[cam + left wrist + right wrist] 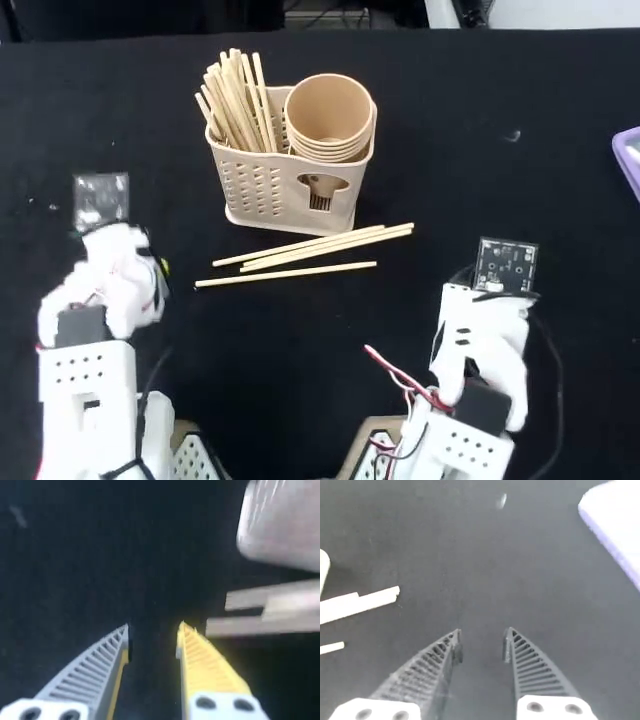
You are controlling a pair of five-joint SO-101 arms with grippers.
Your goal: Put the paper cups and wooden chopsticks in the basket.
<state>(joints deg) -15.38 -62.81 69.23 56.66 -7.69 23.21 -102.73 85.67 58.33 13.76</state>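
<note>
Several loose chopsticks (pixel 300 255) lie 8-to-2 o'clock, 3 o'clock of left gripper (pixel 152 640), prob nearer; it & right gripper (pixel 482 642) empty, narrow-open.

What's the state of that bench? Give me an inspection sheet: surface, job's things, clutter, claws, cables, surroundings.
Surface: black cloth covering the table.
Job's things: basket upright, holding stacked paper cups and a chopstick bundle; loose chopsticks lie on the cloth in front of it.
Clutter: purple object at the table's edge.
Claws: left claw open, empty; right claw open, empty.
Cables: red and white wires by the right arm's base.
Surroundings: dark equipment, cables and a white object beyond the cloth.
</note>
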